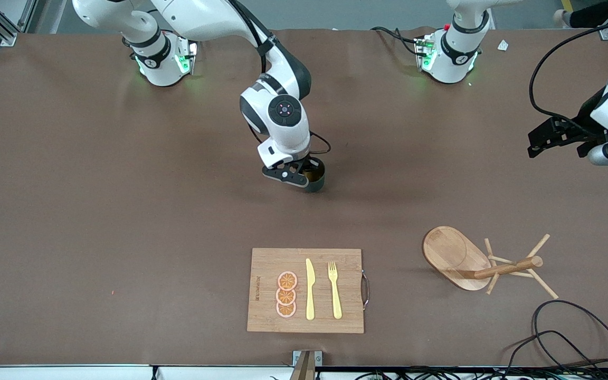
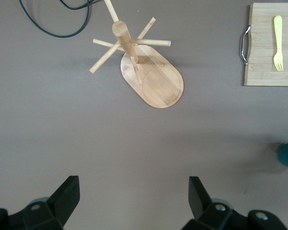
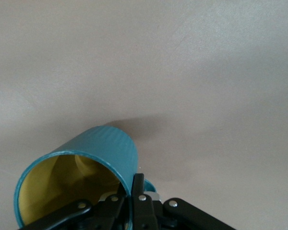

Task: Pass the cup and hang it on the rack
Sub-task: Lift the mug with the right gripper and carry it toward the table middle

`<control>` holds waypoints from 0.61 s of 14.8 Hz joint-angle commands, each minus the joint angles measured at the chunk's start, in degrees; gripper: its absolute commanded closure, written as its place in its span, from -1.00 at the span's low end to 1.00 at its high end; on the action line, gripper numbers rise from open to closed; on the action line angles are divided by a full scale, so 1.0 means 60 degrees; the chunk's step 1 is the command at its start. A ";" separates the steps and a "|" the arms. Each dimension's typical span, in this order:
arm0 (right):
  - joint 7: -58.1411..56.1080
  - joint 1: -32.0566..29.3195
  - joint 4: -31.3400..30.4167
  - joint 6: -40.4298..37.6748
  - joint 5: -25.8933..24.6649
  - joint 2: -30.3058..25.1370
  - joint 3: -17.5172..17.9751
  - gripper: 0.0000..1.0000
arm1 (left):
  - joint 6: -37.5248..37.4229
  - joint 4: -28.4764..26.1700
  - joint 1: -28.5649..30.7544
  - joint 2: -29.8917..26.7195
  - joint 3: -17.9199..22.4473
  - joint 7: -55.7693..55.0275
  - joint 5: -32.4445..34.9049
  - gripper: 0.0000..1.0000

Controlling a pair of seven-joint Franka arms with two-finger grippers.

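A: Where was the cup [image 1: 315, 178] at that moment?

B: At mid-table, pinched by the right end effector [image 1: 297, 174]. Its fingers were clamped shut across the rim wall, one inside against the yellow lining, one outside just beside the small handle.

A: How would you have expected it to handle?

B: It looked small, rigid and probably light, with a smooth glaze that could slip, and likely to chip if dropped. A rim pinch seemed fair for carrying; the receiving grip would best take the body and leave the handle free for a peg.

A: And the other arm?

B: The left end effector [image 1: 557, 138] waited with fingers spread wide and empty, above the table's left-arm end; the rack [image 1: 486, 264] stood nearer the front camera.
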 commanded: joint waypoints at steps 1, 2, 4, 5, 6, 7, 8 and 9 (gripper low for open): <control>0.0189 0.0237 0.0135 0.0159 0.0166 0.0233 -0.0132 0.96 | -0.0017 -0.0011 0.0231 -0.0035 -0.0009 -0.0092 0.0048 -1.00; 0.0189 0.0238 0.0135 0.0160 0.0094 0.0263 -0.0132 0.92 | -0.0031 -0.0026 0.0277 -0.0050 -0.0023 -0.0077 0.0048 -1.00; 0.0160 0.0238 0.0120 0.0130 0.0078 0.0278 -0.0132 0.87 | -0.0060 -0.0026 0.0277 -0.0064 -0.0023 -0.0077 0.0048 -1.00; 0.0131 0.0238 0.0135 0.0130 0.0064 0.0278 -0.0132 0.84 | -0.0090 -0.0026 0.0277 -0.0079 -0.0038 -0.0062 0.0048 -1.00; 0.0131 0.0238 0.0120 0.0130 0.0064 0.0278 -0.0132 0.71 | -0.0119 -0.0026 0.0277 -0.0093 -0.0067 -0.0062 0.0048 -1.00; 0.0160 0.0223 0.0120 0.0101 0.0064 0.0278 -0.0132 0.15 | -0.0119 -0.0026 0.0277 -0.0108 -0.0096 -0.0062 0.0048 -1.00; 0.0160 0.0209 0.0120 0.0101 0.0064 0.0278 -0.0132 -0.77 | -0.0134 -0.0026 0.0263 -0.0108 -0.0111 -0.0062 0.0048 -1.00; 0.0160 0.0209 0.0120 0.0101 0.0064 0.0263 -0.0132 -1.00 | -0.0134 -0.0026 0.0233 -0.0108 -0.0126 -0.0062 0.0048 -1.00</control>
